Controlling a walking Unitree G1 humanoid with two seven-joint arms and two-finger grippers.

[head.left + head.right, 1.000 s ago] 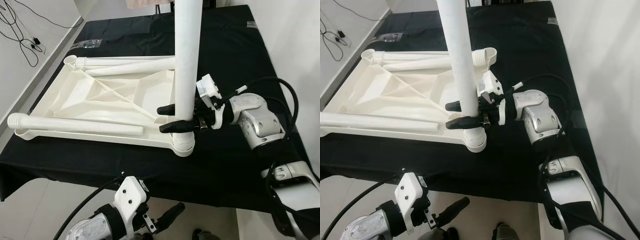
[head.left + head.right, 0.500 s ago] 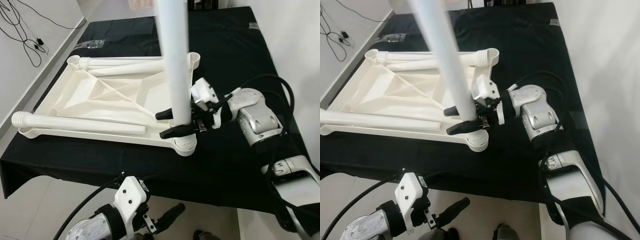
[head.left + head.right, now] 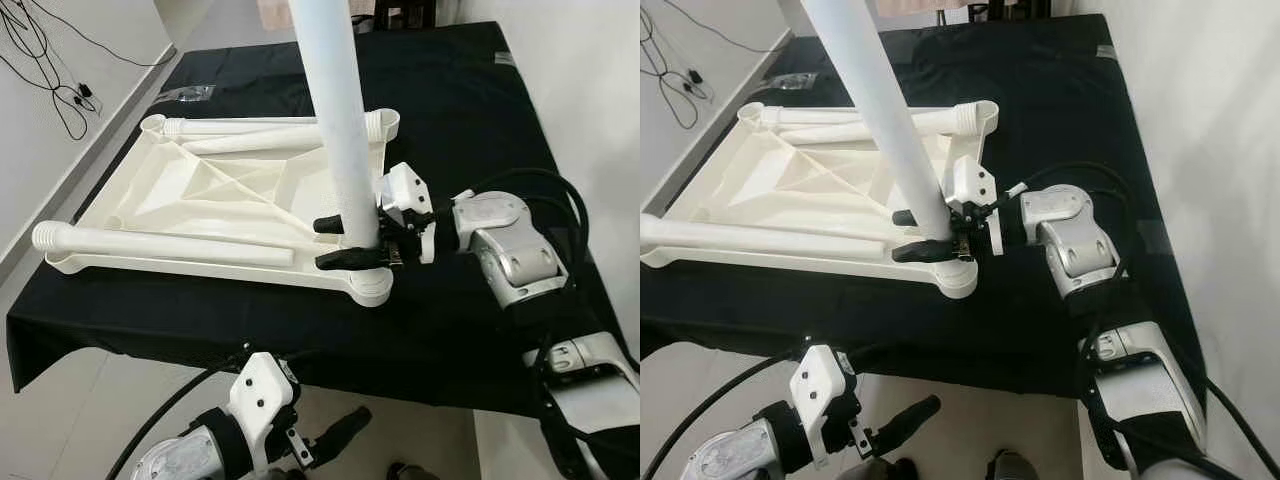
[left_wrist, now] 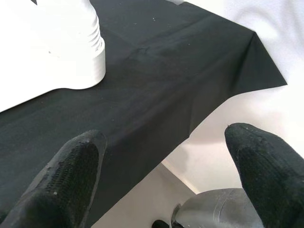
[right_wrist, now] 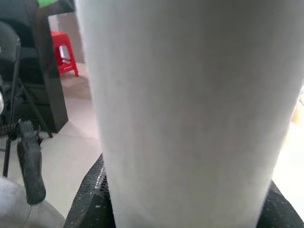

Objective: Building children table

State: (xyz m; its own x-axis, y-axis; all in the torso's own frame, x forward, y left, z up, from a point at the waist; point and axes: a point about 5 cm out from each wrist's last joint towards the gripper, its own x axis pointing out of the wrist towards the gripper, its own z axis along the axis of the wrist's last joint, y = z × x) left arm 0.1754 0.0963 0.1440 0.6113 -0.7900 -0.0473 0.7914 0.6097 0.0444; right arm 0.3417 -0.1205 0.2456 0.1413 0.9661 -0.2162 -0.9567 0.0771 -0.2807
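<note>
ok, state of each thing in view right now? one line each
Tabletop: upside down on the black cloth, ribbed underside up.
Standing leg: upright at the near right corner socket, leaning slightly.
Near loose leg: lying flat in the tabletop.
Far loose legs: lying flat along the far edge.
Right gripper: shut on the standing leg, low down.
Left gripper: open, idle below the cloth edge.

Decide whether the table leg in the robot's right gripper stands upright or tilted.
Tilted: the leg leans leftward at its top while the right gripper clamps it above the corner socket.
</note>
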